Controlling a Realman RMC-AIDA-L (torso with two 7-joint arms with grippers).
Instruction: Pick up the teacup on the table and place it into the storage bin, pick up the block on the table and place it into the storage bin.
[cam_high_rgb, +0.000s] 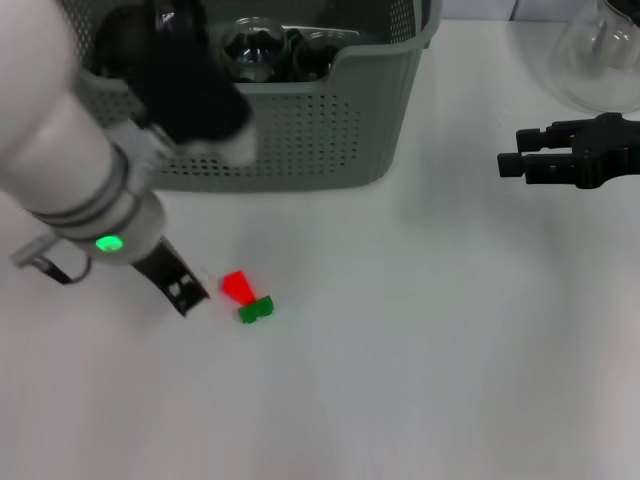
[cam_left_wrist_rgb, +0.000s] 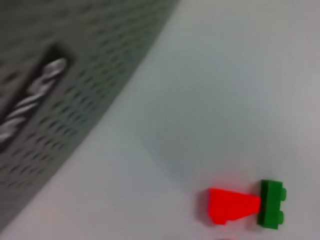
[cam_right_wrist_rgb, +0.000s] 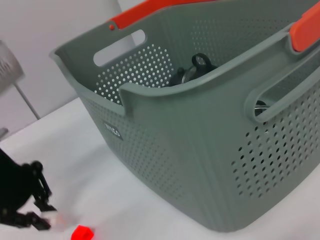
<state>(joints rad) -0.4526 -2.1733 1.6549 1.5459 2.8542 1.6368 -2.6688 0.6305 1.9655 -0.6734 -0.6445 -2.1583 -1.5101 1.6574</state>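
Observation:
The block (cam_high_rgb: 247, 297) is a red wedge joined to a small green brick, lying on the white table in front of the storage bin (cam_high_rgb: 300, 140). The left wrist view shows the block (cam_left_wrist_rgb: 245, 205) close below, beside the bin's perforated wall (cam_left_wrist_rgb: 60, 100). My left gripper (cam_high_rgb: 182, 287) hangs low just left of the block, apart from it; the right wrist view catches the left gripper (cam_right_wrist_rgb: 30, 207) next to the red block (cam_right_wrist_rgb: 82, 233). Glassware that looks like a teacup (cam_high_rgb: 255, 47) lies inside the bin. At the right, my right gripper (cam_high_rgb: 512, 150) hovers open and holds nothing.
A large clear glass vessel (cam_high_rgb: 600, 55) stands at the table's back right, behind the right gripper. The bin (cam_right_wrist_rgb: 200, 130) has orange handle grips (cam_right_wrist_rgb: 150, 12) and a black label (cam_right_wrist_rgb: 112, 131). Bare white tabletop spreads in front of the block.

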